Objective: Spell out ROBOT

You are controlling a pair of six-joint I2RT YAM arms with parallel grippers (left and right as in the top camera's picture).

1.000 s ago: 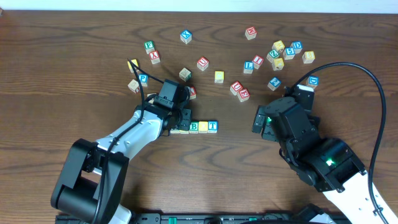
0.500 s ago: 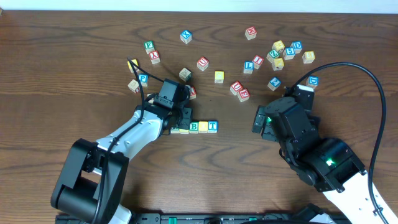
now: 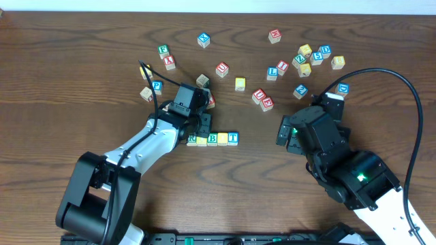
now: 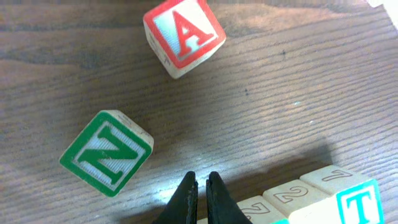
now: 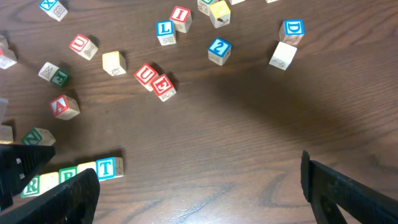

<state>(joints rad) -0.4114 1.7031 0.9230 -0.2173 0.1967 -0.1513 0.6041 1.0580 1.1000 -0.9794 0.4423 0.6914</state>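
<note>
A row of letter blocks lies mid-table: a green R (image 3: pixel 192 139), a yellow block (image 3: pixel 202 141), a green B (image 3: pixel 212 139), a yellow block (image 3: pixel 223 138) and a blue T (image 3: pixel 233 138). My left gripper (image 3: pixel 202 127) hovers just behind the row's left end. In the left wrist view it (image 4: pixel 202 186) is shut and empty, with the T (image 4: pixel 357 202) at lower right. A green N block (image 4: pixel 107 152) and a red A block (image 4: pixel 185 36) lie beyond it. My right gripper (image 3: pixel 286 133) is open and empty (image 5: pixel 199 193), right of the row (image 5: pixel 104 168).
Loose letter blocks are scattered across the far half of the table. Among them are a red U and E pair (image 3: pixel 262 99), a plain yellow block (image 3: pixel 240 84), a blue P (image 3: pixel 157 86), and a cluster at the far right (image 3: pixel 310 56). A black cable (image 3: pixel 409 95) arcs over the right side.
My left gripper has drawn back from the left end of the row, and the green R block now shows there. The right arm has not moved.
</note>
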